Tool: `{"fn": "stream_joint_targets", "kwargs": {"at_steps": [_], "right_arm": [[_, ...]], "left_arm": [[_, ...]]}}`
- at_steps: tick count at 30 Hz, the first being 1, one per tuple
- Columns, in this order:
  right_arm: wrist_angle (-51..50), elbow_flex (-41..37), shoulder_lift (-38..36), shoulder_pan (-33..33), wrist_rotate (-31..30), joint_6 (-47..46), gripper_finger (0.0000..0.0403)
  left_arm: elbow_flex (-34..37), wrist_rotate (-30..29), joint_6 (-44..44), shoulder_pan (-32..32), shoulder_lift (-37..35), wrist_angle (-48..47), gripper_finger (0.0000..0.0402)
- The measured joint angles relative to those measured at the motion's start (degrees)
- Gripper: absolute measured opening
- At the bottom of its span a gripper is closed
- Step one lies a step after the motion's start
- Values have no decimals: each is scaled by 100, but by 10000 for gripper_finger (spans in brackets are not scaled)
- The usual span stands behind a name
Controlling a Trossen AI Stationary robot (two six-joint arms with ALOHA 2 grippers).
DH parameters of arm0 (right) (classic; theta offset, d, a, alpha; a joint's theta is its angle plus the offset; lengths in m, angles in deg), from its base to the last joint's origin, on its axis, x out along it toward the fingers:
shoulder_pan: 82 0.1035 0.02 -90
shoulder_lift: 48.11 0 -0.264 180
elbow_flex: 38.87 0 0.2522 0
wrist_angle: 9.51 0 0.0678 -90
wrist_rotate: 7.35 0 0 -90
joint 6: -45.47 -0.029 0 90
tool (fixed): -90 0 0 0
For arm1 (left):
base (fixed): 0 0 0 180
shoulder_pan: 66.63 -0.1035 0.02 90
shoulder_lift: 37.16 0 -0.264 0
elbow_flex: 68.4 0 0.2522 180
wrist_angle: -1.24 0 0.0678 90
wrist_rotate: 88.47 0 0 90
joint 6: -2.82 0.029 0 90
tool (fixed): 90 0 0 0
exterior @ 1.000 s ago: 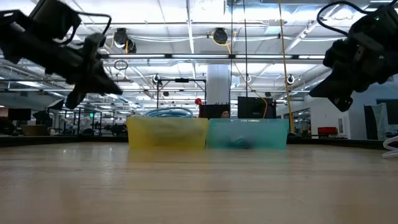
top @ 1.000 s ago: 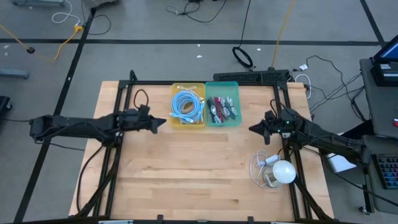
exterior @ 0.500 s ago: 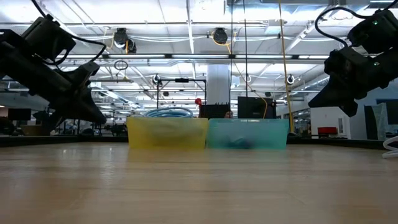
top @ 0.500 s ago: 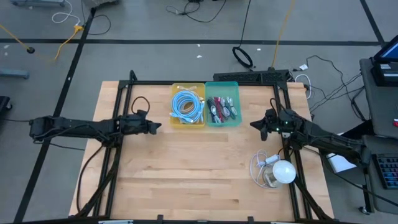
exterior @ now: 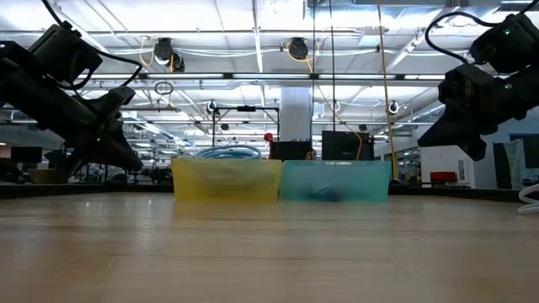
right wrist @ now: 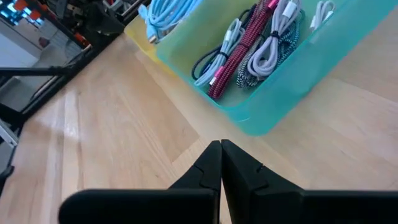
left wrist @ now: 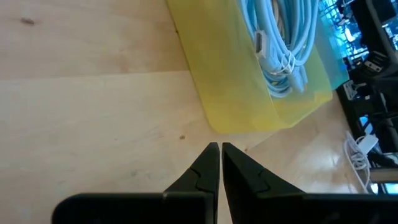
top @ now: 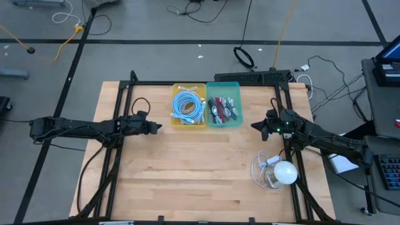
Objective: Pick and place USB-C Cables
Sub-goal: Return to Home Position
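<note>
Sorted: light blue USB-C cable coils (top: 189, 105) in translucent yellow plastic bin (top: 187, 125), short maroon ones (top: 219, 107) in teal plastic bin (top: 223, 85), 12 o'clock on wooden surface (top: 200, 169); my left end effector (top: 156, 127) at their 8 o'clock, right end effector (top: 255, 128) at 4, both empty with fingers pressed together, parked clear since nothing looks left to pick.

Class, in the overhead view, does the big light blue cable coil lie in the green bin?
No, the light blue coil lies in the yellow bin, beside the green bin.
</note>
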Motion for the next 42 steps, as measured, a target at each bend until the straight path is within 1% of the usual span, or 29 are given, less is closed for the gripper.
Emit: {"fn": "stream_joint_targets", "kwargs": {"at_steps": [7, 19, 42], "right_arm": [[648, -7, -2, 0, -2, -4, 4], [2553, -50, -8, -2, 0, -4, 1], [2674, -31, -4, -2, 0, -4, 4]], "left_arm": [[0, -1, 65, 0, 0, 2, 21], [0, -2, 60, 0, 0, 2, 21], [0, -2, 60, 0, 0, 2, 21]]}}
